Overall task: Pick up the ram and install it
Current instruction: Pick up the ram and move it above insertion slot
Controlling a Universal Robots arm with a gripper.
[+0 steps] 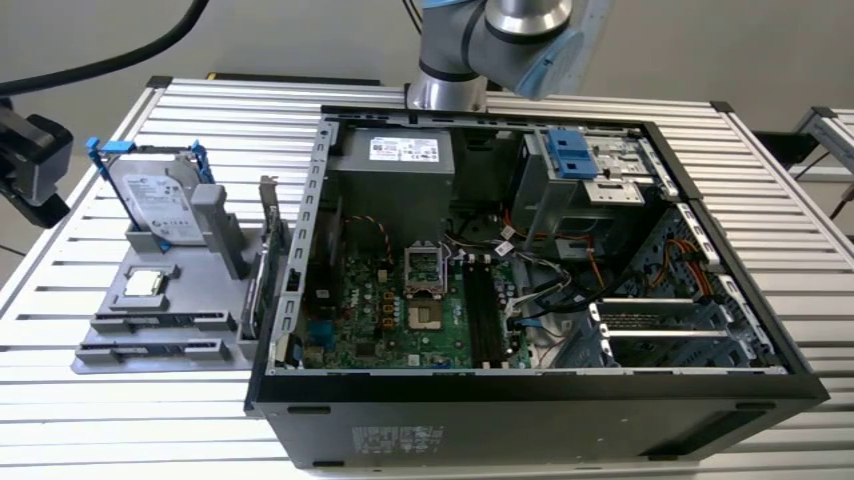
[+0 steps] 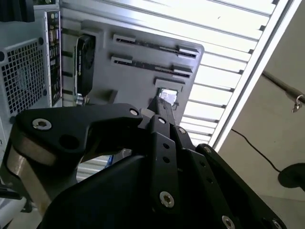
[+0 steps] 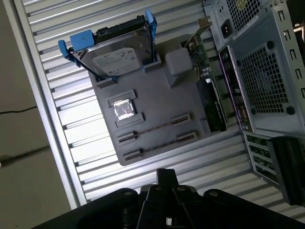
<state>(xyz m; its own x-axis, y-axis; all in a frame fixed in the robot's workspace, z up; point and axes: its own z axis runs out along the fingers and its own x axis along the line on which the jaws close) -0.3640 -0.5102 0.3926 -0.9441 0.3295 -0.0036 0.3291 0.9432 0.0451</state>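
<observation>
The grey parts holder carries a hard drive in blue brackets, a square processor chip and an upright expansion card. Beside it an open computer case shows its motherboard. The gripper hangs over the slatted aluminium table near the holder's two long slots — fingers pressed together, nothing seen between them. The ram — I cannot tell where it sits. A black cable trails across the floor.

Light's bright and pretty even in the exterior view, though the computer case is shadowy inside. In both wrist views the slatted table blows out to white glare, and my gripper looks near black against it
</observation>
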